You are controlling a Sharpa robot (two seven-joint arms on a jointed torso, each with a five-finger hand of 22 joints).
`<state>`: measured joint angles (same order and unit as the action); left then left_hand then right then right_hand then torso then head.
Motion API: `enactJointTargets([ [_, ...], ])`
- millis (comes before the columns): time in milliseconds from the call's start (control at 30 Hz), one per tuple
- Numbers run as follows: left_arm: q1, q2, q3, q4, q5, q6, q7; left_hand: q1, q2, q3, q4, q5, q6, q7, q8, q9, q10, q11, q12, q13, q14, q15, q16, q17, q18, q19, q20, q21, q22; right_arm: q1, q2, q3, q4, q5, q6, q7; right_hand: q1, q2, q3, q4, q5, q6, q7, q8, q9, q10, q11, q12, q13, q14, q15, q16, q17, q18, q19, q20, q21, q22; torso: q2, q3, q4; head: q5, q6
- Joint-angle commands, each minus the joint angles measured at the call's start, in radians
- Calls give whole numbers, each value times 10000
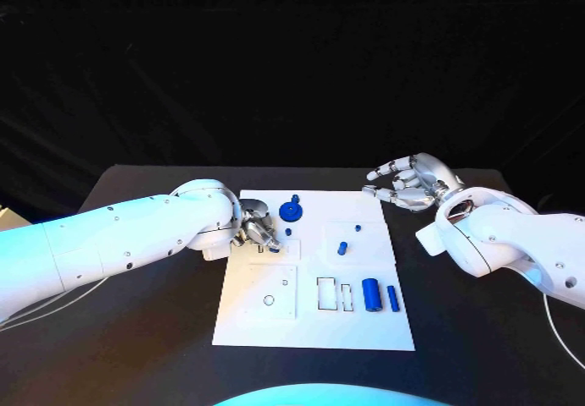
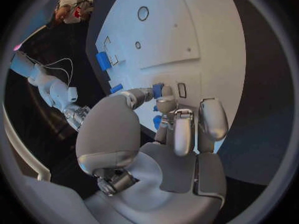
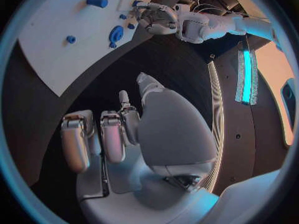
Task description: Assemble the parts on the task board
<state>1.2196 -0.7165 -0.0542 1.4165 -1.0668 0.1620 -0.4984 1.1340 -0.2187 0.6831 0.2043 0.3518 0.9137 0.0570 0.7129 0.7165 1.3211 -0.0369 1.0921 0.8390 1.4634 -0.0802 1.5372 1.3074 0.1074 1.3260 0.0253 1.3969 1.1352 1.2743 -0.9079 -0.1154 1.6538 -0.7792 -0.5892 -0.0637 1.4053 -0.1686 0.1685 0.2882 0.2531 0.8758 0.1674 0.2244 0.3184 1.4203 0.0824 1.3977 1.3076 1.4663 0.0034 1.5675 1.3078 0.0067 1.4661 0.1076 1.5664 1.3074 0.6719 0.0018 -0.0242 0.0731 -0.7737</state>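
We are holding our left hand over the task board on the table, its fingers curling around a small blue part near the blue disc. Our right hand is hovering beside the board's far corner, fingers spread, holding nothing. Two blue cylinders are lying nearer us.

black table | black backdrop behind | white cable on table
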Motion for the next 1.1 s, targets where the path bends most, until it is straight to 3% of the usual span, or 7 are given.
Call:
enactJointTargets([
  [33,-26,36,-22,3,-35,301,-55,-44,44,1966,-1923,41,283,-196,68,-4,30,7,15,-52,883,-76,36,1907,-206,57,8,69,18,-3,5,1,17,-34,141,49,-113,-3,-17,17,-35,53,-35,45,-16,2,-21,1,1090,990,34,-51,2398,-67,1047,31,44,2634,-1,1,7,-3,-9],
  [1100,-22,500,-52,-530,11,863,-117,-386,254,1996,-1797,2,356,-247,152,94,139,-25,72,40,901,-94,65,1977,-209,56,-10,71,34,-18,10,0,30,-35,176,62,-113,-3,-17,17,-35,53,-35,45,-16,2,-21,1,1090,990,34,-51,2398,-67,1047,31,44,2634,1,7,-4,-28,-77],
])
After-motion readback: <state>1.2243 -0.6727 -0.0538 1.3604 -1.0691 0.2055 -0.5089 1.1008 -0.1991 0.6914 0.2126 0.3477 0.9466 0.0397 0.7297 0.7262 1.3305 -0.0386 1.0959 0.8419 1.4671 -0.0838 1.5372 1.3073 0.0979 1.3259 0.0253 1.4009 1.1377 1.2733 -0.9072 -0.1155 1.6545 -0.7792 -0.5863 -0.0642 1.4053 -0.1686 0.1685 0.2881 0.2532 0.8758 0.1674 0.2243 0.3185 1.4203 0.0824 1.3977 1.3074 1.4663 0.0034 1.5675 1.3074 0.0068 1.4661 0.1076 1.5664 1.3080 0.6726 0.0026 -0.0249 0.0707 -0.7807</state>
